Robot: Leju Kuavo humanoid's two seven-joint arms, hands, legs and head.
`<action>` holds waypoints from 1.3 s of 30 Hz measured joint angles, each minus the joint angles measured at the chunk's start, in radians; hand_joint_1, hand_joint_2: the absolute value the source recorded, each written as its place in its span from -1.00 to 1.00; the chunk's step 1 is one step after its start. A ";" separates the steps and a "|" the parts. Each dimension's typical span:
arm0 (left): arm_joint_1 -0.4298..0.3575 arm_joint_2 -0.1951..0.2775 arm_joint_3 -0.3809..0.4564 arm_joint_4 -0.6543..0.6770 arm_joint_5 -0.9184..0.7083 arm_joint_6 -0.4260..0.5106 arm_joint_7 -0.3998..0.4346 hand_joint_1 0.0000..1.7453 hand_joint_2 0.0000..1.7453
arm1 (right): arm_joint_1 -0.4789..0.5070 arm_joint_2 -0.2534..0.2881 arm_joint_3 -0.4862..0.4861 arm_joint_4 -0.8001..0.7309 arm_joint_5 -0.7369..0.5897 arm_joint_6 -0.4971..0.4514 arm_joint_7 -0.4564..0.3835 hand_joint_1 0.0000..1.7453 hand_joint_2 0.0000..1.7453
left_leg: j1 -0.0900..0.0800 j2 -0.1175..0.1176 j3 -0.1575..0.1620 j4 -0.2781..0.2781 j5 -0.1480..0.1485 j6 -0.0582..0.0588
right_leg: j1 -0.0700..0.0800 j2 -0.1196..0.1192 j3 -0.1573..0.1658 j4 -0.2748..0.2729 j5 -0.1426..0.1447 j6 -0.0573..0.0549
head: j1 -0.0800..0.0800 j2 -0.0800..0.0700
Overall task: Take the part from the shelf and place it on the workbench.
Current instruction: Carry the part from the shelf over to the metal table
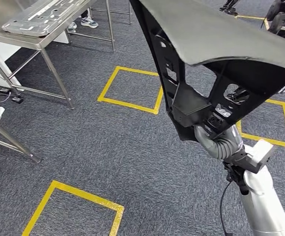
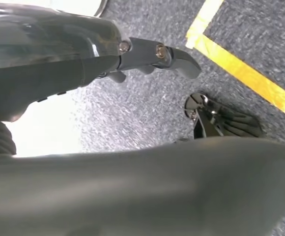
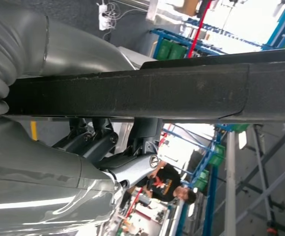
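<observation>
The right hand (image 1: pixel 217 129) is clamped on the lower inner frame of a large dark car body panel (image 1: pixel 222 39), with the grey ribbed wrist cover directly beneath the grip; in the right wrist view the dark fingers (image 3: pixel 96 140) curl against one face of the panel's edge (image 3: pixel 133 91) while the thick grey thumb lies along the other. The panel is clear of the shelf and carried in the air, rising up and across from the hand over the grey carpet floor (image 1: pixel 107 162) with its yellow tape squares (image 1: pixel 131 89). The left hand (image 2: pixel 148 56) hangs above the carpet with nothing in it, fingers extended and apart. The destination appears to be the steel worktop (image 1: pixel 37 44) at the far left, well apart from the panel, which already carries a flat pressed metal plate (image 1: pixel 41 14); a person's shoes (image 1: pixel 84 22) are visible beyond it. Judged from this posture, the main risk is rotation of the panel in the grip: it is held at one low point only, with most of its area overhanging, so walking or turning could swing it, loosen the hold or drop it. The broad panel could also strike the worktop legs or the plate on approach.
</observation>
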 joint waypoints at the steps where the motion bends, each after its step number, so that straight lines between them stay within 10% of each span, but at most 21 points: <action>1: 0.001 0.001 0.000 -0.001 0.000 0.001 0.002 -1.00 1.00 | 0.003 -0.001 -0.003 0.000 0.000 0.001 0.000 1.00 1.00 | 0.001 -0.010 -0.005 0.002 0.000 -0.004 | 0.000 0.011 0.004 -0.010 -0.003 -0.003 | 0.000 0.000; 5: 0.007 0.003 0.005 -0.003 0.010 0.010 0.024 -1.00 1.00 | 0.005 -0.002 -0.010 -0.005 0.003 0.005 0.000 1.00 1.00 | 0.003 0.004 -0.022 0.029 -0.019 -0.020 | 0.000 -0.031 0.013 -0.017 -0.006 -0.027 | 0.000 0.000; 7: 0.004 0.002 0.012 -0.003 0.017 0.011 0.031 -1.00 1.00 | 0.007 -0.002 -0.015 -0.011 0.006 0.009 0.001 1.00 1.00 | 0.004 0.055 -0.070 0.130 -0.072 -0.032 | 0.001 -0.058 0.019 -0.019 -0.010 -0.036 | 0.000 0.000; 10: 0.001 -0.002 0.018 -0.003 0.021 0.013 0.036 -1.00 1.00 | 0.014 -0.004 -0.021 -0.016 0.007 0.011 0.003 1.00 1.00 | 0.011 0.074 -0.150 0.277 -0.114 -0.039 | 0.005 -0.098 0.024 -0.019 -0.019 -0.040 | 0.000 0.000; 14: 0.004 -0.003 0.025 -0.003 0.026 0.023 0.037 -1.00 1.00 | 0.014 -0.005 -0.030 -0.023 0.007 0.011 0.005 1.00 1.00 | 0.003 0.108 -0.062 0.090 0.003 -0.021 | 0.009 -0.137 0.047 -0.019 -0.036 -0.035 | 0.000 0.000; 18: 0.001 0.006 0.035 -0.005 0.032 0.042 0.036 -1.00 1.00 | 0.016 -0.008 -0.046 -0.036 0.008 0.011 0.007 1.00 1.00 | -0.012 0.121 -0.024 0.013 0.008 -0.001 | 0.011 -0.167 0.059 -0.024 -0.048 -0.017 | 0.000 0.000; 21: 0.005 0.014 0.041 -0.008 0.033 0.046 0.037 -1.00 1.00 | 0.019 -0.014 -0.055 -0.047 0.008 0.012 0.007 1.00 1.00 | -0.004 0.101 -0.006 -0.010 0.012 0.008 | 0.008 -0.116 0.047 0.021 -0.083 -0.009 | 0.000 0.000; 24: 0.000 0.018 0.044 -0.010 0.034 0.049 0.038 -1.00 1.00 | 0.030 -0.023 -0.070 -0.051 0.008 0.012 0.007 1.00 1.00 | -0.001 0.074 0.001 -0.013 0.010 0.015 | 0.008 -0.069 -0.052 0.199 -0.155 -0.010 | 0.001 0.000; 26: -0.001 0.018 0.047 -0.010 0.038 0.052 0.040 -1.00 1.00 | 0.043 -0.030 -0.077 -0.055 0.008 0.012 0.008 1.00 1.00 | 0.000 0.052 0.005 -0.013 0.007 0.014 | 0.008 -0.067 -0.087 0.238 -0.138 -0.006 | 0.001 0.000; 30: -0.001 0.019 0.053 -0.010 0.042 0.054 0.041 -1.00 1.00 | 0.056 -0.046 -0.098 -0.069 0.006 0.011 0.009 1.00 1.00 | 0.004 0.005 0.013 -0.002 -0.007 -0.003 | 0.002 -0.025 -0.004 0.015 -0.003 0.001 | 0.000 0.000; 34: 0.002 0.021 0.063 -0.011 0.053 0.062 0.047 -1.00 1.00 | 0.074 -0.055 -0.112 -0.084 0.000 0.011 0.010 1.00 1.00 | 0.006 -0.020 0.006 0.003 -0.011 -0.016 | 0.002 -0.034 0.012 -0.017 -0.003 -0.014 | 0.000 0.000; 39: 0.000 0.009 0.074 -0.011 0.060 0.075 0.066 -1.00 1.00 | 0.102 -0.077 -0.134 -0.108 -0.032 0.027 0.045 1.00 1.00 | 0.011 0.069 -0.103 0.219 -0.116 -0.040 | 0.000 -0.091 0.021 -0.020 -0.011 -0.033 | -0.001 0.000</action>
